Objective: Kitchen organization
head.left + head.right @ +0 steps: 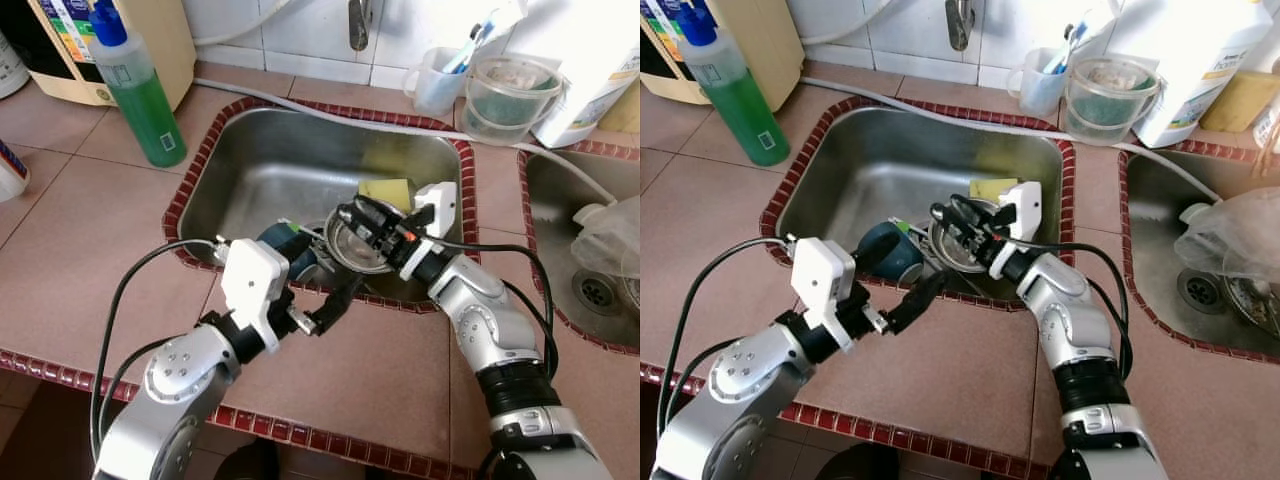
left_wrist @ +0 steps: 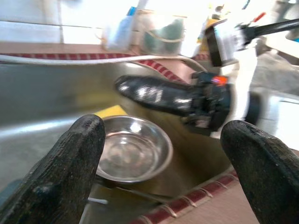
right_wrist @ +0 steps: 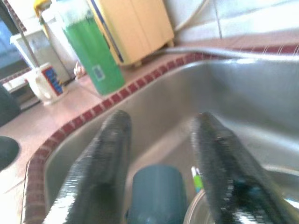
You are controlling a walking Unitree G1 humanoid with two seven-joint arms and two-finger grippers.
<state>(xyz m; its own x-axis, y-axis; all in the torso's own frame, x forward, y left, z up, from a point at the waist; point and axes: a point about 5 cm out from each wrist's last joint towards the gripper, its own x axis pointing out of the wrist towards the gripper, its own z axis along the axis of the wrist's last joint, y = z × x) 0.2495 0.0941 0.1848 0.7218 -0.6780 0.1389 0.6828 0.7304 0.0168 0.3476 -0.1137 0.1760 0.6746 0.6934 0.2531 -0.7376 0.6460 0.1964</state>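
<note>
A steel sink (image 1: 290, 160) holds a round steel bowl (image 2: 128, 149), a dark blue cup (image 1: 890, 252) lying at the front edge, and a yellow sponge (image 1: 385, 190) behind the bowl. My right gripper (image 1: 945, 212) reaches into the sink just above the bowl, open, with nothing between its fingers (image 3: 112, 149). The cup (image 3: 156, 193) lies just ahead of them. My left gripper (image 1: 330, 305) hovers over the sink's front rim beside the cup, open wide and empty, facing the bowl. A thin white and green stick lies by the cup.
A green soap bottle (image 1: 140, 85) and a beige box (image 1: 170, 40) stand at the back left. A clear cup (image 1: 440, 80), a plastic tub (image 1: 510, 95) and a white jug (image 1: 1200, 60) stand behind. A second sink (image 1: 590, 290) with a plastic bag (image 1: 610, 235) lies to the right.
</note>
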